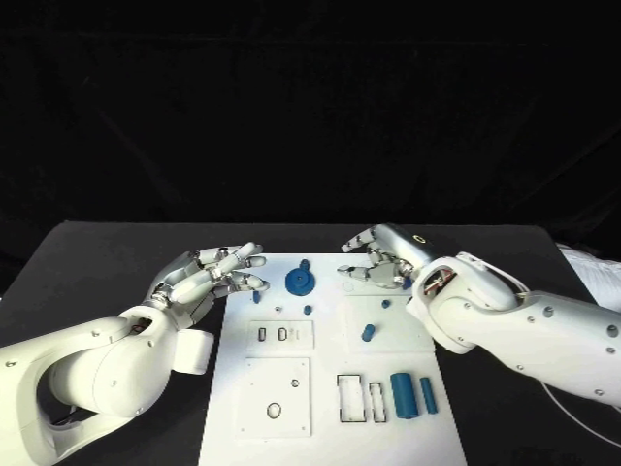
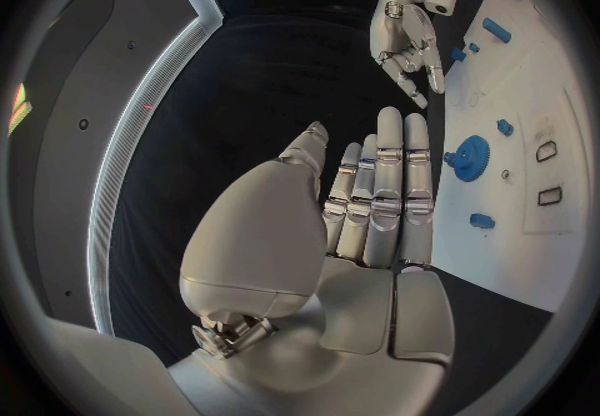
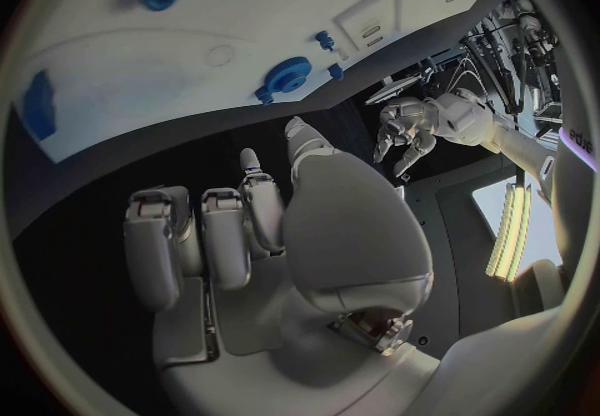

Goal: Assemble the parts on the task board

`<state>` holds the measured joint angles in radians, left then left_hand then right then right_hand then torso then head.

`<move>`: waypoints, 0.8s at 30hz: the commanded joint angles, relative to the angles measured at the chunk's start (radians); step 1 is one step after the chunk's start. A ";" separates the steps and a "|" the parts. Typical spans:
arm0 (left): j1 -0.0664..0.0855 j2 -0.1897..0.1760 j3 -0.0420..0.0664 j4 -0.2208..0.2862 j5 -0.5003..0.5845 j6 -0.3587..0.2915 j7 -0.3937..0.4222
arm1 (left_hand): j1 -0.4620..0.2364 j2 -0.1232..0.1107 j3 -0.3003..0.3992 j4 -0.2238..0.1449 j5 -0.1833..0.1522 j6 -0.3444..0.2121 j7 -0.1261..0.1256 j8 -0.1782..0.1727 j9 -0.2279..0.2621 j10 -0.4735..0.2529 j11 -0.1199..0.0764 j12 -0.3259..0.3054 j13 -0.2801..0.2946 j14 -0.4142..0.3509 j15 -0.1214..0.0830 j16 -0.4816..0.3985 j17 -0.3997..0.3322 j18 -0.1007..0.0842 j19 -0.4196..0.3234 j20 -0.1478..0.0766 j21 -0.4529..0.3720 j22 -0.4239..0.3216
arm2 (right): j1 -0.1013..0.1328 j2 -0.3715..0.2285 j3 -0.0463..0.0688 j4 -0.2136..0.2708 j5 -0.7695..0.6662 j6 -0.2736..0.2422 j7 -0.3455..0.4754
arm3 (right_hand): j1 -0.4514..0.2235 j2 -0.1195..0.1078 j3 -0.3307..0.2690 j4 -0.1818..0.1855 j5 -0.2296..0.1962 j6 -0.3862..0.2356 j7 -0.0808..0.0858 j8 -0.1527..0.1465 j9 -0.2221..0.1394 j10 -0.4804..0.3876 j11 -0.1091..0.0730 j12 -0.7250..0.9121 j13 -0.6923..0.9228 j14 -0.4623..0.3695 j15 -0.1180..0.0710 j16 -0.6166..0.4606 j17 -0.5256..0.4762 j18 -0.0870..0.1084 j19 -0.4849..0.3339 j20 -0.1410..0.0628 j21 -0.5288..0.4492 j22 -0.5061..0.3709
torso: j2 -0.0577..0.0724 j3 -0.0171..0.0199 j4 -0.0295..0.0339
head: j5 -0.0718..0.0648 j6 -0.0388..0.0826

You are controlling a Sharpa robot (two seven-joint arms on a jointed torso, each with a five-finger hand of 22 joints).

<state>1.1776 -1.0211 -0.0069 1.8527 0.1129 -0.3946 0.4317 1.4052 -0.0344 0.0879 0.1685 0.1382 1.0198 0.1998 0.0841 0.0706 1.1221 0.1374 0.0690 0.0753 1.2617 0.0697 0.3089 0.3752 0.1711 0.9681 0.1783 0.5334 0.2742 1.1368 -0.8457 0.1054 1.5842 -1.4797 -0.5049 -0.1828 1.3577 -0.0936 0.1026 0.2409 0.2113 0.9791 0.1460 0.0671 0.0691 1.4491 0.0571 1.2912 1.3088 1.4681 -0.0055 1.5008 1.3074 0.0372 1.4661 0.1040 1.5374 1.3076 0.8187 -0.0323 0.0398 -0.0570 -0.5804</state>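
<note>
With my left robot hand spread and holding nothing beside the task board, and my right robot hand curled empty over its far edge, I could nudge the blue gear or scatter the small parts nearby.

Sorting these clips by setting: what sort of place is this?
Probably a robotics lab test bench: a black table against dark drapes, bearing a white task board with blue parts.
</note>
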 commanded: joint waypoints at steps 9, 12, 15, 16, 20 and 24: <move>0.001 0.003 0.000 -0.004 0.001 0.012 0.003 | 0.000 0.007 -0.001 -0.005 -0.005 -0.002 0.004 -0.004 -0.001 -0.003 0.002 -0.005 -0.002 -0.009 0.000 0.000 0.001 0.008 -0.009 -0.001 0.004 0.001 | 0.005 -0.149 0.002 -0.039 0.264 0.155 0.255 | 0.075 -0.004 0.015 -0.062 -0.005 0.014 0.003 0.000 0.001 -0.003 0.003 -0.010 0.054 0.073 -0.004 0.008 0.117 -0.020 0.048 -0.001 0.004 0.190 | -0.009 0.0103 -0.0180 | -0.006 0.001; 0.001 0.006 -0.001 -0.008 0.001 0.014 0.003 | 0.000 0.007 -0.001 -0.005 -0.005 -0.002 0.004 -0.004 -0.001 -0.003 0.002 -0.005 -0.002 -0.009 0.000 0.000 0.001 0.008 -0.009 -0.001 0.004 0.001 | 0.003 -0.170 0.002 -0.059 0.243 0.161 0.260 | 0.079 -0.007 0.015 -0.066 -0.005 0.014 0.003 0.000 0.000 -0.004 0.003 -0.012 0.054 0.073 -0.005 0.008 0.119 -0.020 0.048 -0.001 0.004 0.190 | -0.011 0.0123 -0.0197 | -0.008 0.000; 0.000 0.008 -0.001 -0.011 0.001 0.015 0.003 | 0.001 0.007 -0.002 -0.006 -0.005 -0.002 0.004 -0.005 -0.001 -0.004 0.002 -0.005 -0.002 -0.010 0.001 0.000 0.002 0.007 -0.010 -0.001 0.005 0.002 | -0.007 -0.178 0.002 -0.073 0.203 0.159 0.256 | 0.080 -0.011 0.013 -0.069 -0.006 0.012 0.004 -0.001 0.000 -0.005 0.003 -0.015 0.052 0.072 -0.004 0.007 0.117 -0.019 0.047 -0.001 0.003 0.189 | -0.011 0.0144 -0.0209 | -0.010 0.000; 0.000 0.009 -0.001 -0.012 0.001 0.016 0.003 | 0.001 0.007 -0.002 -0.006 -0.005 -0.002 0.004 -0.005 -0.001 -0.004 0.002 -0.005 -0.002 -0.010 0.001 0.000 0.002 0.007 -0.010 -0.001 0.005 0.002 | -0.011 -0.178 0.002 -0.076 0.193 0.158 0.254 | 0.080 -0.013 0.012 -0.070 -0.006 0.012 0.004 -0.002 0.000 -0.005 0.003 -0.015 0.052 0.072 -0.004 0.007 0.117 -0.019 0.047 -0.001 0.003 0.189 | -0.011 0.0151 -0.0216 | -0.010 0.000; 0.000 0.010 -0.002 -0.014 0.001 0.017 0.002 | 0.001 0.007 -0.002 -0.006 -0.005 -0.002 0.004 -0.005 -0.001 -0.004 0.002 -0.005 -0.002 -0.010 0.001 0.000 0.002 0.007 -0.010 -0.001 0.005 0.002 | -0.029 -0.164 0.002 -0.101 0.151 0.146 0.241 | 0.080 -0.018 0.008 -0.073 -0.010 0.003 0.005 -0.005 -0.002 -0.008 0.004 -0.022 0.048 0.072 -0.004 0.006 0.115 -0.019 0.046 -0.001 0.003 0.188 | -0.008 0.0160 -0.0218 | -0.013 0.000; 0.000 0.012 -0.003 -0.016 0.001 0.018 0.002 | 0.001 0.007 -0.002 -0.006 -0.005 -0.002 0.004 -0.005 -0.001 -0.004 0.002 -0.005 -0.002 -0.010 0.001 0.000 0.002 0.007 -0.010 -0.001 0.005 0.002 | -0.042 -0.145 0.002 -0.123 0.136 0.137 0.235 | 0.080 -0.020 0.006 -0.074 -0.013 -0.006 0.007 -0.007 -0.004 -0.009 0.005 -0.026 0.045 0.072 -0.003 0.006 0.115 -0.019 0.046 0.000 0.003 0.188 | -0.008 0.0149 -0.0192 | -0.013 -0.003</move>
<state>1.1771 -1.0117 -0.0096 1.8362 0.1129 -0.3935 0.4301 1.4052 -0.0344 0.0879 0.1685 0.1382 1.0199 0.1998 0.0841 0.0706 1.1221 0.1374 0.0690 0.0745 1.2617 0.0698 0.3089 0.3763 0.1711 0.9645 0.1747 0.5334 0.2749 1.0972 -0.9955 0.1072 1.4671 -1.2970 -0.3765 0.0435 1.4345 -0.1053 0.1079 0.1720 0.2027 0.9772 0.1515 0.0632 0.0664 1.4453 0.0611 1.2688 1.3093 1.4681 -0.0055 1.5049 1.3080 0.0372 1.4661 0.1040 1.5373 1.3074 0.8096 -0.0171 0.0189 -0.0702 -0.5814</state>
